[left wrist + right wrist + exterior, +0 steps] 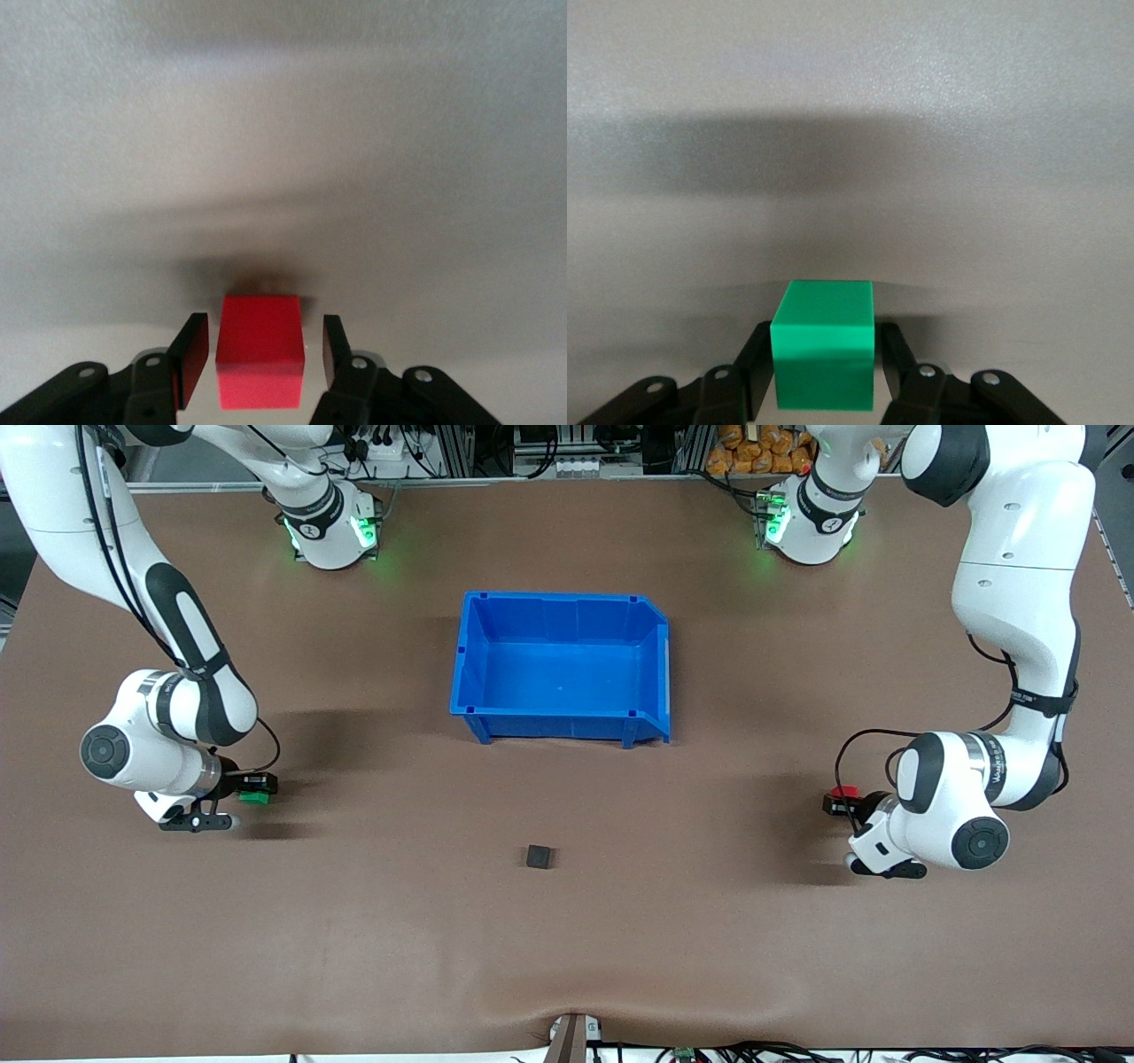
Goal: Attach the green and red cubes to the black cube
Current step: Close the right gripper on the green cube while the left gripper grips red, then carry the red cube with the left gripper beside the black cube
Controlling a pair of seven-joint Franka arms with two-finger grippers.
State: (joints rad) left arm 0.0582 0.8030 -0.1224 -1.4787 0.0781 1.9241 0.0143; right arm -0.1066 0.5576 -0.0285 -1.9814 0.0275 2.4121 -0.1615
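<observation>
**Item 1: black cube** (538, 856). It lies alone on the brown table (567, 957), low in the middle of the front view and nearer the camera than the blue bin (567, 598). Nothing holds it down. If you push a coloured cube against one face, expect it to slide or turn before the joint seats.

**Item 2: red cube** (843, 791). It sits at mid-height toward the left arm's end of the frame. In the left wrist view the red cube (260, 352) is low and central, between the fingers (197, 341) of the left gripper (266, 332).
- Grip: released. A strip of table shows on each side of the cube, so nothing is clamped yet.
- Risk: the gaps look slightly uneven. One pad may touch first and twist the cube, and a skewed cube will meet the black one corner-first.

**Item 3: green cube** (257, 797). It sits at mid-height toward the right arm's end of the frame, at the right gripper (252, 788). In the right wrist view the green cube (823, 345) fills the lower middle.
- Grip: still closing on the cube. The fingers (897, 350) sit close to its sides with a narrow gap showing.
- Risk: the hold could be shallow, close to the fingertips. A fast swing toward the centre could pivot the cube or drop it.

**Item 4: both arms together.**
- The two grippers are well apart, with the black cube between them.
- If both arrive together and are not square to each other, the black cube could squirt out sideways.
- If one arrives alone, it is likely to shove the black cube along the table.
</observation>
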